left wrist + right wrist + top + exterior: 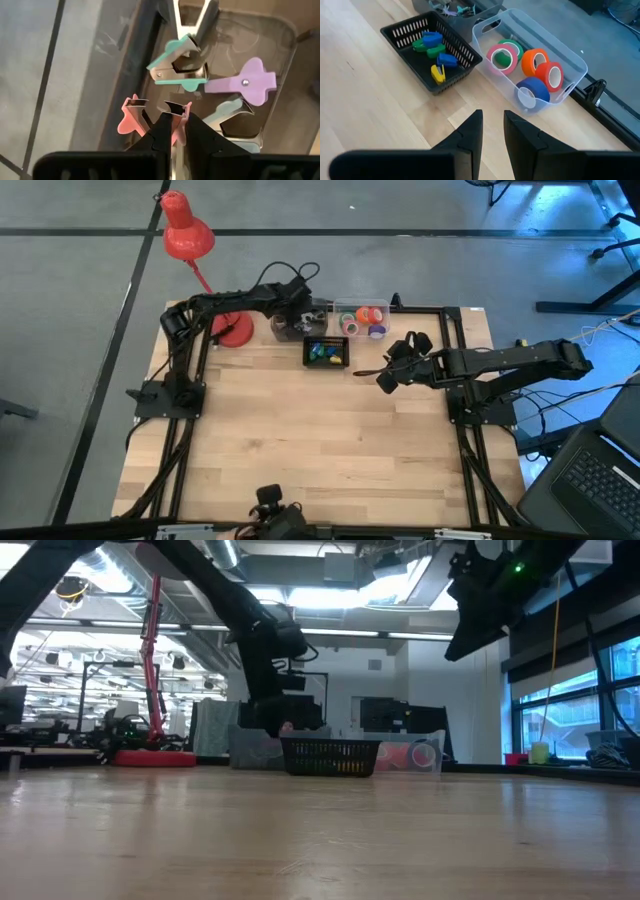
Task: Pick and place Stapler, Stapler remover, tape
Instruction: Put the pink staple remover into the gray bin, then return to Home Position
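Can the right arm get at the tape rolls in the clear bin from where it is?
Probably yes: the right end effector hovers empty just short of the clear bin, open-topped, tape rolls exposed.

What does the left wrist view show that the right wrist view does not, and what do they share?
Only the left wrist view shows the left gripper shut on a pink staple remover, with teal and purple removers lying loose in the grey tray.

Only the right wrist view shows the right gripper holding nothing, the clear bin of tape rolls, and the black basket of small staplers.

Both show the remover tray, which the right wrist view only catches at its far edge.
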### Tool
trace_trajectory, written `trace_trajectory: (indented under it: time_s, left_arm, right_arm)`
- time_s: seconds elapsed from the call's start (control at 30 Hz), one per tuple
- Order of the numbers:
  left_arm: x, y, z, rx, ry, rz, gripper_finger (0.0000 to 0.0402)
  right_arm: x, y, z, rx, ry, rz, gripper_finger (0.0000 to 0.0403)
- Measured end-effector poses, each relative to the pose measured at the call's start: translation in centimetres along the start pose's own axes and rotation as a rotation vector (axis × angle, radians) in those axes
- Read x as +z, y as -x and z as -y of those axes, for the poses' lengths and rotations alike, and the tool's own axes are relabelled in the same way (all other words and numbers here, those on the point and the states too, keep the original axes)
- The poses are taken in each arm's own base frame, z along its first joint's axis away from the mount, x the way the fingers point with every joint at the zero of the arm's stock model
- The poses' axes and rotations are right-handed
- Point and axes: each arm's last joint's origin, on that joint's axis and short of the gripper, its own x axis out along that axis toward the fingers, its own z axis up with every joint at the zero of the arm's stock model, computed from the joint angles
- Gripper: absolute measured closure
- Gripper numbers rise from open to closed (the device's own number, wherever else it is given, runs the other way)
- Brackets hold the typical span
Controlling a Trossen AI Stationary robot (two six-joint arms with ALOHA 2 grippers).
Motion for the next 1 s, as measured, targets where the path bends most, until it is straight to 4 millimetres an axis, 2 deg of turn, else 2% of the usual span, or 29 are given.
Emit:
trace_trajectory:
  time_s: [0.13, 0.43, 0.53, 0.7, 0.8, 0.9, 1.0]
  left_arm:
    - [-0.2, -0.5, 0.2, -0.011, -0.014, -0.026, 0.0343]
    - [-0.3, -0.4, 0.3, 0.020, -0.031, -0.053, 0.0204]
    - [-0.2, 0.3, 0.3, 0.008, -0.005, -0.035, 0.0170]
    - [0.8, 4.1, 0.5, -0.224, 0.121, 0.168, 0.0148]
    - [1.3, 7.2, 1.4, -0.379, 0.138, 0.393, 0.0149]
    - [1.0, 10.0, 3.8, -0.493, 0.091, 0.617, 0.0154]
    - [-0.7, 12.4, 7.1, -0.548, 0.028, 0.733, 0.0156]
  right_arm:
    - [0.0, -0.1, -0.1, -0.003, 0.005, -0.004, 0.0324]
    - [0.0, -0.1, -0.1, -0.001, 0.004, -0.001, 0.0324]
    - [0.0, -0.1, -0.1, -0.002, 0.004, -0.001, 0.0324]
    - [0.0, -0.1, 0.0, -0.035, 0.018, 0.011, 0.0324]
    - [-0.1, 0.1, -0.1, -0.060, 0.028, 0.026, 0.0324]
    - [-0.3, 0.3, -0.3, -0.059, 0.042, 0.032, 0.0324]
    - [-0.6, 0.8, -0.8, -0.035, 0.064, 0.037, 0.0324]
